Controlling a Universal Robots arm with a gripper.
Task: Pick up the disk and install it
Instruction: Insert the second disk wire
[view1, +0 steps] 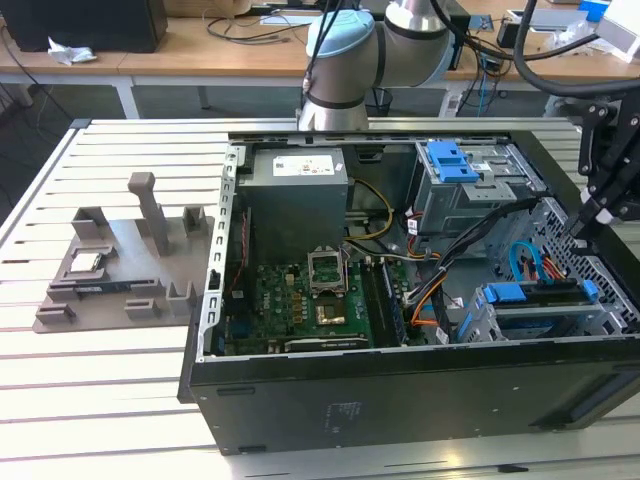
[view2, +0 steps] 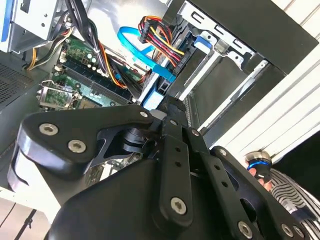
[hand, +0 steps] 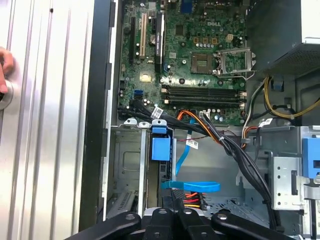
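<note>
In the exterior view the open computer case (view1: 400, 300) lies on the slatted bench (view1: 100, 360), and the disk (view1: 540, 300) sits in the drive cage at the case's front corner on the exterior view's right, its blue carrier frame showing at both ends. The claw (view1: 585, 222) hangs just above that corner, beside the case's outer wall. The first wrist view looks down past the black fingers (hand: 175, 220) onto the motherboard (hand: 190, 55), a blue data cable (hand: 192, 186) and the bay with the blue carrier tab (hand: 160, 147). The second wrist view shows the fingers (view2: 172, 125) pressed together with nothing between them. A hand (hand: 5, 70) rests at the bench edge outside the case.
</note>
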